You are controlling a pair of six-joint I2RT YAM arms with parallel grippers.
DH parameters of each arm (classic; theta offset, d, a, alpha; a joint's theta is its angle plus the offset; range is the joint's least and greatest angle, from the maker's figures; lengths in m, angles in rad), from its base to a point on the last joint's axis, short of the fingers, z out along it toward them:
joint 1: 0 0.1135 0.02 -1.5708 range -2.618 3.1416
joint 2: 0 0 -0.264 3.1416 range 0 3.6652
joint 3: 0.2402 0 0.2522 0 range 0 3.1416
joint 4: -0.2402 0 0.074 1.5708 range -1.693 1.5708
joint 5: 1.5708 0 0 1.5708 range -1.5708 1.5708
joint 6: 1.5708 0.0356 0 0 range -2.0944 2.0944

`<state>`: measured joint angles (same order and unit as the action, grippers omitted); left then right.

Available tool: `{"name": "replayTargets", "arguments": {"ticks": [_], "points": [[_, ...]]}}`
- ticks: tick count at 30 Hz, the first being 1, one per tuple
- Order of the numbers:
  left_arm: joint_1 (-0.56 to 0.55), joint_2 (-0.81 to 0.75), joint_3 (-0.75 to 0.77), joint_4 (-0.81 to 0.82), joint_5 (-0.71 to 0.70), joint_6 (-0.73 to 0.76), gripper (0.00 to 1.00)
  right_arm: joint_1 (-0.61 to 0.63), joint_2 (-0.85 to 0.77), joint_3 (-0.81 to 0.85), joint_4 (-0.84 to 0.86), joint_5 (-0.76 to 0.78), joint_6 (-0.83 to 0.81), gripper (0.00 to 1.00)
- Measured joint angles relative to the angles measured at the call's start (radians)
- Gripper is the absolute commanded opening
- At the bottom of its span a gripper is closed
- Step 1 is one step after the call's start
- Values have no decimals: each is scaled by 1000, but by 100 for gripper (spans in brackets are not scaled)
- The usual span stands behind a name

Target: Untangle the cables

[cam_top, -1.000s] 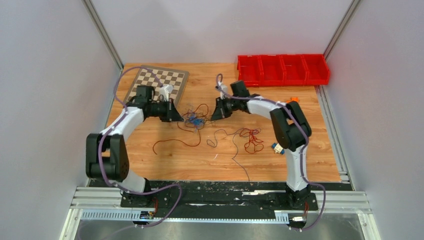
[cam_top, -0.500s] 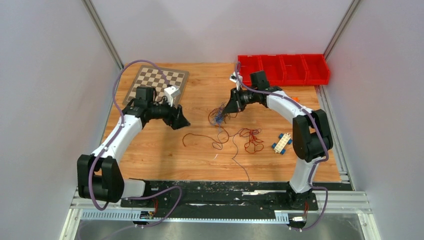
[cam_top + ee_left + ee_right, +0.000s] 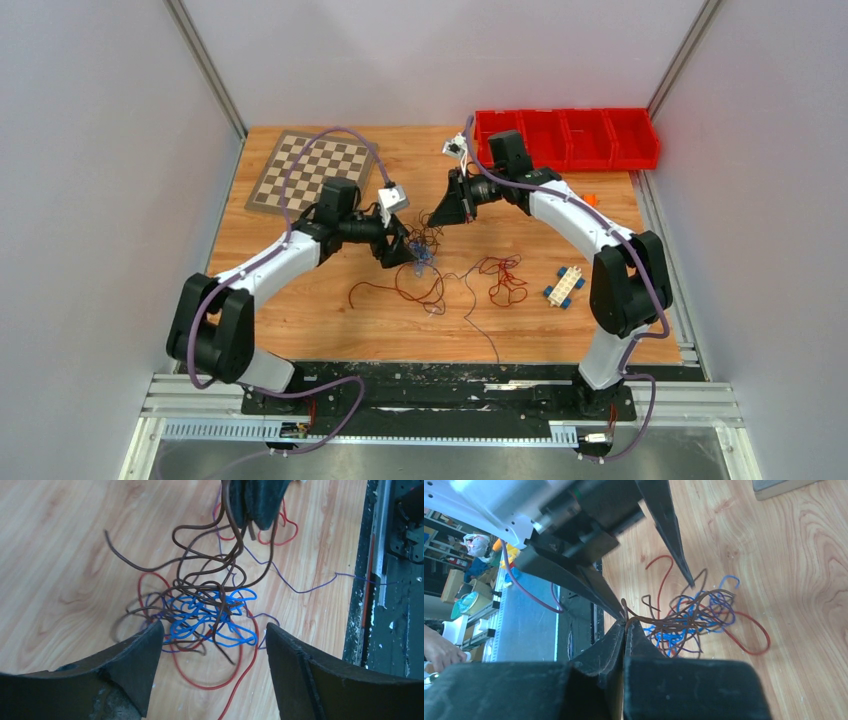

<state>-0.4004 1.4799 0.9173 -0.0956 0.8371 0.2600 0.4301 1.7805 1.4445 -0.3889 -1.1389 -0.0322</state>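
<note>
The cables form a tangle (image 3: pixel 424 252) of blue, brown, purple and red wire at mid-table. More red loops (image 3: pixel 505 280) and a dark strand (image 3: pixel 482 322) lie to its right. My left gripper (image 3: pixel 215 626) stands open just before the blue bundle (image 3: pixel 210 616), with its fingers (image 3: pixel 137 665) on either side and nothing between them. My right gripper (image 3: pixel 625 619) is shut on a brown cable (image 3: pixel 210 567) and holds it up, so its strands hang down into the tangle (image 3: pixel 694 615). From above, the two grippers (image 3: pixel 408 250) (image 3: pixel 430 217) are close together over the tangle.
A chessboard (image 3: pixel 312 165) lies at the back left, and a row of red bins (image 3: pixel 565 138) at the back right. A blue and yellow toy block (image 3: pixel 565 285) sits right of the cables, with a small orange object (image 3: pixel 588 199) behind it.
My left gripper opened, letting go of the wires, and swung right up to the tangle. My right gripper, still shut, pulled the tangle to the right and lifted the brown cable.
</note>
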Motion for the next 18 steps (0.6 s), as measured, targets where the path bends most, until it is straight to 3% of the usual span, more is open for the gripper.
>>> {"name": "replayTargets", "arguments": {"ticks": [2, 3, 5, 12, 18], "points": [[-16, 65, 17, 22, 2, 0, 44, 1, 0, 10, -1, -6, 4, 0], [-19, 93, 23, 30, 2, -3, 25, 1, 0, 16, -2, -8, 5, 0], [-21, 138, 28, 46, -3, -24, 4, -3, 0, 27, -2, -15, 8, 0], [82, 103, 0, 45, -15, -109, 0, -122, -3, 44, -7, -32, 38, 0], [320, -93, -112, -135, -52, -30, 0, -372, -17, 109, -10, -13, 85, 0]]}}
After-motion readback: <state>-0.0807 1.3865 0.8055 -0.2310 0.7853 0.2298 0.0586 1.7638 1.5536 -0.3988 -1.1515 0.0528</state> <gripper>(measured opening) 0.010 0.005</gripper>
